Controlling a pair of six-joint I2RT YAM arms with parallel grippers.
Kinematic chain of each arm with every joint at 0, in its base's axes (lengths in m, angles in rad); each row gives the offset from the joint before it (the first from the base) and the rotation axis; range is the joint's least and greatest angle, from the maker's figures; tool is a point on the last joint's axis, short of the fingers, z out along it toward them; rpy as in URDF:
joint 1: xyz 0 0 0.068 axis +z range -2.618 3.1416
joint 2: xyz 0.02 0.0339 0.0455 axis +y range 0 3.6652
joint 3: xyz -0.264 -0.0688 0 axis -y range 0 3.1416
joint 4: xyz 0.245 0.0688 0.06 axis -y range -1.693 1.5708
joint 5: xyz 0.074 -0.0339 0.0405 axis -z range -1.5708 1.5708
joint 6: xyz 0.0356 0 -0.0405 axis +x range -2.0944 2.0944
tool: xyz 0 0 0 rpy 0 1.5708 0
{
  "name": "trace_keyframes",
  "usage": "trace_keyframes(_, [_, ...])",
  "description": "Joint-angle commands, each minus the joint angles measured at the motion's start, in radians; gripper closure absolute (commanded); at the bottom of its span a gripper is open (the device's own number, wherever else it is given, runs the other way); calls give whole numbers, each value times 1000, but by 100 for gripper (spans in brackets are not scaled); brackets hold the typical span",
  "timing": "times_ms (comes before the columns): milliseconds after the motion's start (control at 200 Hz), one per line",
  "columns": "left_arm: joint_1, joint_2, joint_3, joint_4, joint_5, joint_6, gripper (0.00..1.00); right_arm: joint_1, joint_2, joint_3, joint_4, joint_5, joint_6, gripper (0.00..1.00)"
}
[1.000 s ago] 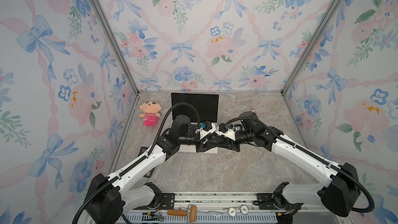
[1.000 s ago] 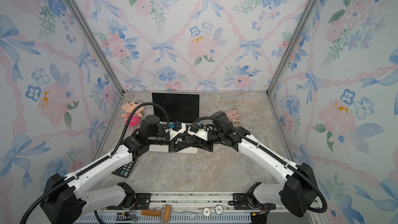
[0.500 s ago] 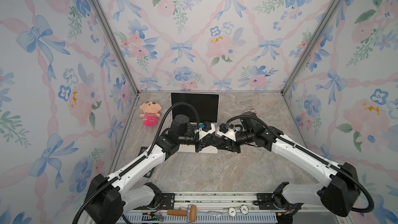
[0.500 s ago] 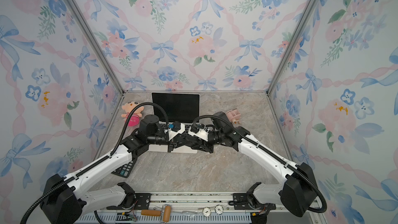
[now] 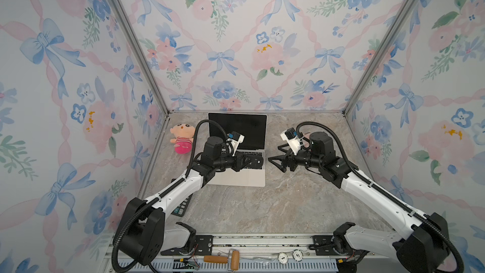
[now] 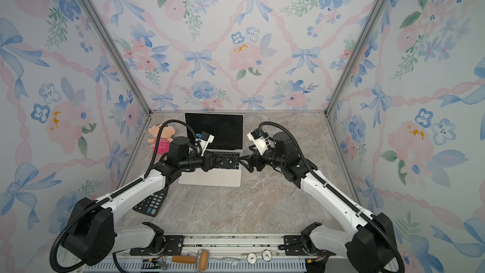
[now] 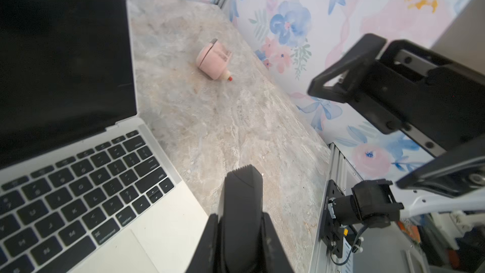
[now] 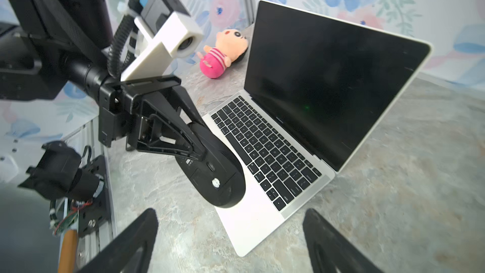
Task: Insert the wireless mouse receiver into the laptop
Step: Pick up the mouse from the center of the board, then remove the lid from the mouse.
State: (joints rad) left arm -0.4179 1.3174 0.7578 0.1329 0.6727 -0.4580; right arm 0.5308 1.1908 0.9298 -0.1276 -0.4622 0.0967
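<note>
The laptop [image 5: 237,177] [image 6: 210,179] [image 8: 252,214] stands open at the back of the table, its screen dark. My left gripper [image 5: 249,161] [image 6: 223,161] [image 7: 240,221] is shut on a black mouse [image 5: 254,160] [image 8: 212,177], which it holds edge-on above the keyboard's right side, underside facing the front. My right gripper [image 5: 275,160] [image 6: 245,162] [image 8: 231,212] is open and empty, just off the laptop's right edge and apart from the mouse. I cannot make out the wireless mouse receiver in any view.
A plush doll [image 5: 182,139] lies left of the laptop. A dark calculator [image 6: 151,202] sits under my left arm. A small pink toy [image 7: 212,61] lies near the right wall. A wooden-handled roller [image 5: 220,258] rests on the front rail.
Both grippers were together at the mouse over the laptop. My right gripper has opened and drawn back to the right. My left gripper has closed on the mouse and stays over the keyboard.
</note>
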Motion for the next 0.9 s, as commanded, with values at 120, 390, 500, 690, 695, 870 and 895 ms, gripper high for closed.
trace_keyframes(120, [8, 59, 8, 89, 139, -287, 100, 37, 135, 76, -144, 18, 321, 15])
trace_keyframes(390, [26, 54, 12, 115, 214, -391, 100, 69, 224, 56, -7, -116, 468, 15])
trace_keyframes(500, [33, 46, 2, 121, 215, -437, 100, 68, 225, 39, 60, -146, 520, 17])
trace_keyframes(690, [46, 35, -14, 180, 229, -512, 100, 73, 229, 26, 82, -159, 554, 23])
trace_keyframes(695, [46, 35, -14, 181, 230, -513, 100, 73, 230, 26, 82, -161, 555, 23])
trace_keyframes(870, [51, 24, -3, 182, 249, -518, 100, 74, 241, 23, 69, -166, 557, 32])
trace_keyframes(895, [52, 24, -2, 182, 253, -518, 100, 74, 240, 23, 71, -166, 556, 33])
